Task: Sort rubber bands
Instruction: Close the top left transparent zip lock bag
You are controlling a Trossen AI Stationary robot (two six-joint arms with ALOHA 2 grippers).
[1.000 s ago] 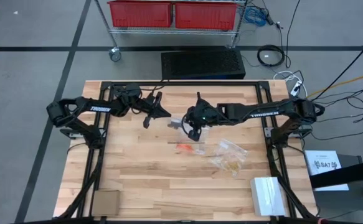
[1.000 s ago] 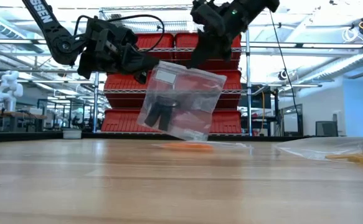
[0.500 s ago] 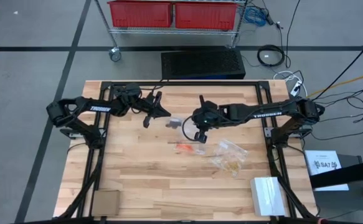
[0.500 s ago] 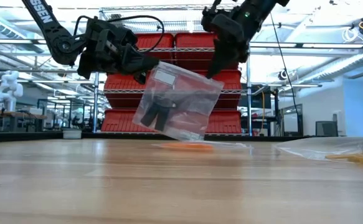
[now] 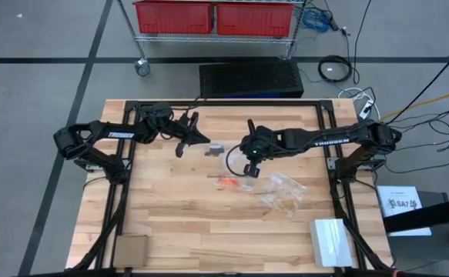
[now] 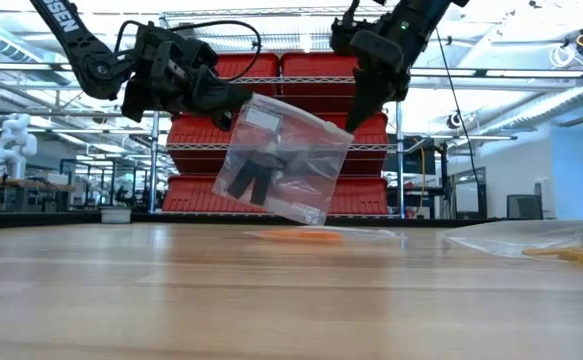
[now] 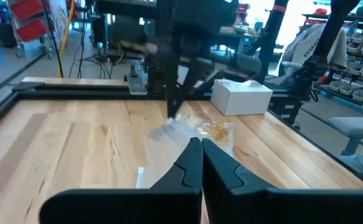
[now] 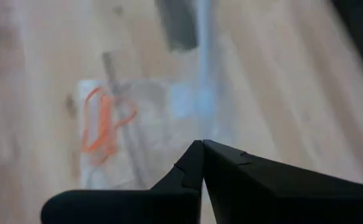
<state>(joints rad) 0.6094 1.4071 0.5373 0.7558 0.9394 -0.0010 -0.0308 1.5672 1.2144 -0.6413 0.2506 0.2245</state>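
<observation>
A clear plastic bag holding black rubber bands [image 6: 283, 160] is held up above the wooden bench [image 5: 178, 208] by the left gripper [image 6: 233, 100], whose jaws are closed on the bag's upper corner. A second ago the right gripper [image 6: 356, 110] was close against the bag's other top corner; it has since drawn off to the side and sunk a little, and it now hangs just beside that corner, its jaws shut on nothing visible. In the high view the right gripper [image 5: 249, 168] has moved from over the bag to the right of the orange-red rubber bands [image 5: 226, 183], which lie in a flat clear bag on the bench just below it. In the right wrist view these orange-red loops [image 8: 103, 127] are seen well to the left of the closed fingertips.

A crumpled clear bag with pale tan rubber bands [image 5: 284, 196] rests on the bench, near the orange ones.

The black bands appear to be bagged already, with the bag left to the left arm alone. The right arm is judged to be turning to the orange-red set next; its jaws would have to be opened first.
</observation>
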